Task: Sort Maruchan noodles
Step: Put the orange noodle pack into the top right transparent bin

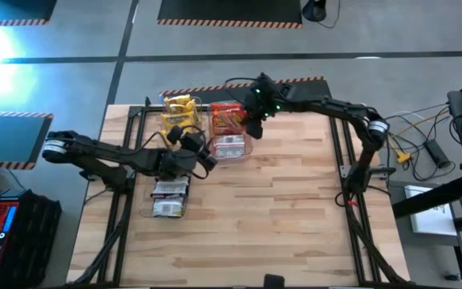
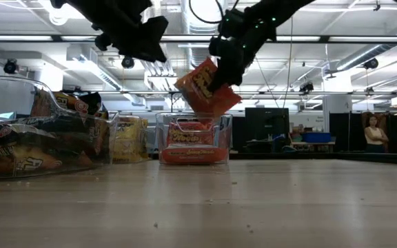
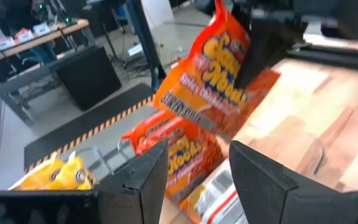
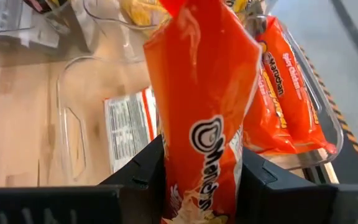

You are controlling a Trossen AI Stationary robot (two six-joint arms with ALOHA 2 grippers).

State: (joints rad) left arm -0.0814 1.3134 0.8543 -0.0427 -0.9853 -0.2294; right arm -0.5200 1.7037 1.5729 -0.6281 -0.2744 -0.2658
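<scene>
The right gripper point(image 1: 253, 120) hung at upper centre, arm bent in from the right, fingers clamped — the left gripper point(image 1: 200, 147) waited mid-left, jaws parted.

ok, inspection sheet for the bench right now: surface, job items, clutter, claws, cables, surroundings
Surface: wooden table, bare on its near and right parts.
Job's things: red-orange packet held in the air above the middle bin, which already holds red-orange packets; yellow packets in the far-left bin; dark packets in the near-left bin.
Clutter: nothing seen.
Claws: right claw shut on the red-orange packet; left claw open, empty, beside the middle bin.
Cables: loose cables off the table's right edge.
Surroundings: hazard-striped floor mat beyond the table; a person in the far background.
</scene>
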